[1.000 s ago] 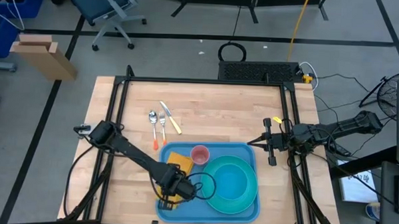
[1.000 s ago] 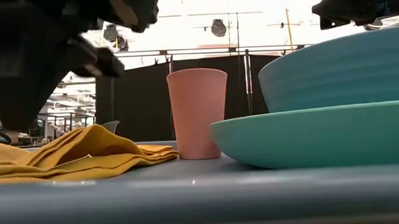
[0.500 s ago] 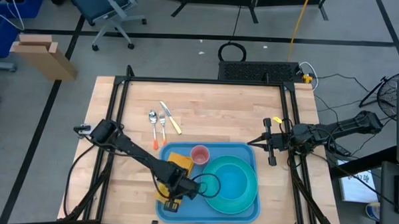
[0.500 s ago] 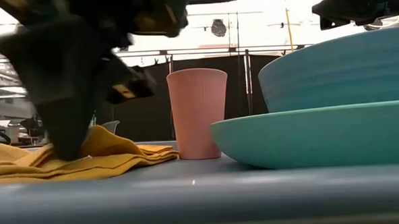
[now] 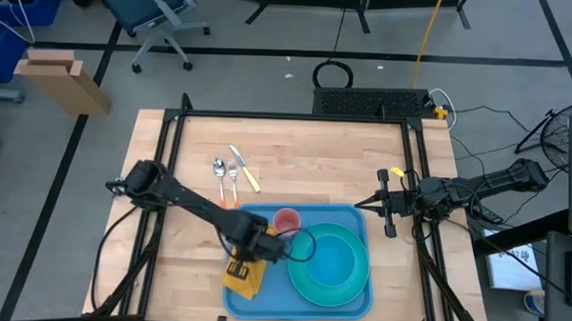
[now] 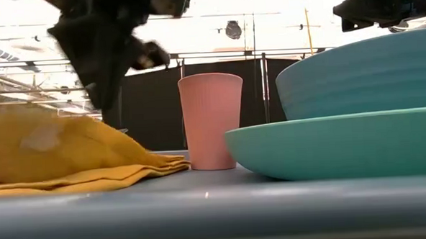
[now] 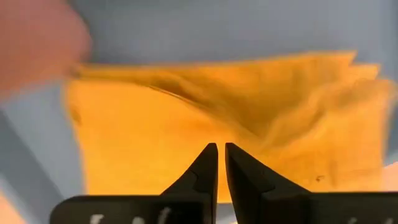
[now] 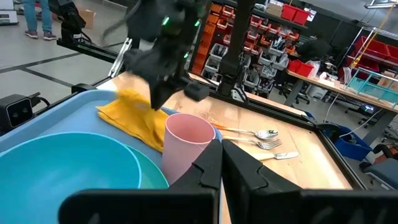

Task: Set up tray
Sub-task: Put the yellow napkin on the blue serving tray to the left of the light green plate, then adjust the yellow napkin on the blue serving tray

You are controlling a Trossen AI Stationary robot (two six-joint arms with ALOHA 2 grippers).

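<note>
blue plastic tray [image 5: 343, 307] is seen at the table's near edge, bearing a teal plate [image 5: 353, 285] with a bowl [image 5: 332, 257] on it, a pink cup [image 5: 286, 221] and a yellow napkin [image 5: 246, 276] draped over its left rim. left gripper [image 5: 256, 247] is poised above the napkin, fingers nearly closed, nothing visibly held. right gripper [image 5: 363, 204] is parked shut and empty by the table's right edge.

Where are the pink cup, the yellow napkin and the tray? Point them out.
pink cup [image 6: 211, 119]: low view, middle of its ribbed side wall.
yellow napkin [image 5: 244, 276]: high view, folded cloth near the tray's left edge.
tray [image 5: 267, 301]: high view, bare blue floor beside the plate.
</note>
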